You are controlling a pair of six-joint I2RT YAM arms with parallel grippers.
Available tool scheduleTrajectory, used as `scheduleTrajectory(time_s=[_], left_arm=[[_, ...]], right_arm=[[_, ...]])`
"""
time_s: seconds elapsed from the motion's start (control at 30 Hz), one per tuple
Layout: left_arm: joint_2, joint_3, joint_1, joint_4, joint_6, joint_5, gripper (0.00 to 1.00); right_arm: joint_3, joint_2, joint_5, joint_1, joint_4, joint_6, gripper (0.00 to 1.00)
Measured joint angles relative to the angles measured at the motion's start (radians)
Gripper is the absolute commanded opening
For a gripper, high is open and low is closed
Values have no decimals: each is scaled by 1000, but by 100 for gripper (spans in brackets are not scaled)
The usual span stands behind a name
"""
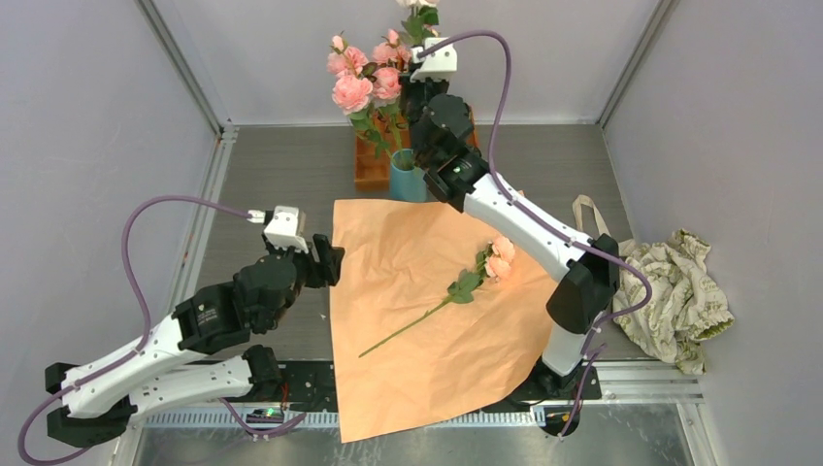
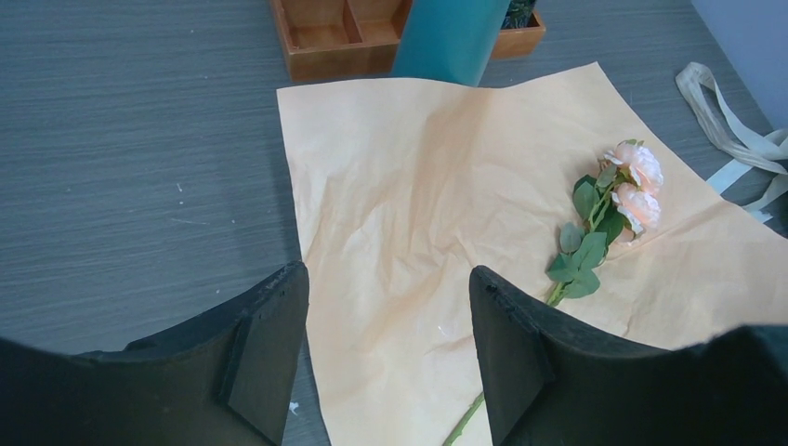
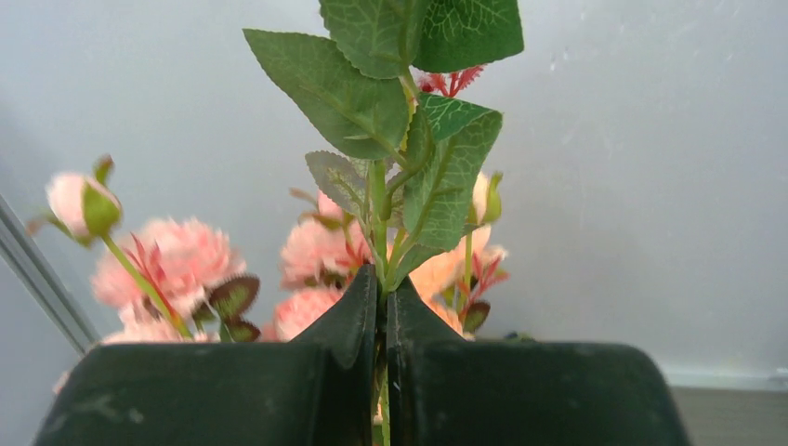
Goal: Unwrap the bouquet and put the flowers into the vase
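The bouquet's orange wrapping paper [image 1: 427, 320] lies spread flat on the table. One pink rose stem [image 1: 466, 282] [image 2: 595, 223] rests on it. The teal vase [image 1: 408, 177] [image 2: 451, 37] stands at the paper's far edge with several pink flowers [image 1: 361, 78] in it. My right gripper [image 1: 411, 85] [image 3: 381, 279] is above the vase, shut on an upright green flower stem [image 3: 376, 200] with leaves. My left gripper [image 1: 325, 262] [image 2: 388, 279] hovers open over the paper's left edge, nothing between its fingers.
An orange wooden compartment tray [image 1: 371, 165] [image 2: 325, 37] stands behind the vase. A cream ribbon [image 1: 582, 209] [image 2: 734, 121] lies off the paper's right side. A crumpled cream patterned paper wad [image 1: 679, 291] sits at the right by the wall.
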State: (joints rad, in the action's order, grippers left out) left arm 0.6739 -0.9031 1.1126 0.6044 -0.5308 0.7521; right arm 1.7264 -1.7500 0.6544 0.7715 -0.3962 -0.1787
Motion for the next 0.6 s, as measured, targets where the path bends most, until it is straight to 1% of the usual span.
scheduleTrajectory(time_s=[0.13, 0.33, 0.5, 0.6], left_arm=[[-14, 0, 0, 11, -11, 4, 64], [-31, 0, 0, 24, -16, 9, 64], [-31, 0, 0, 39, -23, 8, 64], [-36, 0, 0, 46, -35, 8, 64]], right_arm=[[79, -18, -3, 0, -75, -39, 1], [133, -34, -11, 0, -154, -76, 1], [135, -73, -13, 0, -189, -87, 1], [90, -94, -13, 0, -225, -87, 1]])
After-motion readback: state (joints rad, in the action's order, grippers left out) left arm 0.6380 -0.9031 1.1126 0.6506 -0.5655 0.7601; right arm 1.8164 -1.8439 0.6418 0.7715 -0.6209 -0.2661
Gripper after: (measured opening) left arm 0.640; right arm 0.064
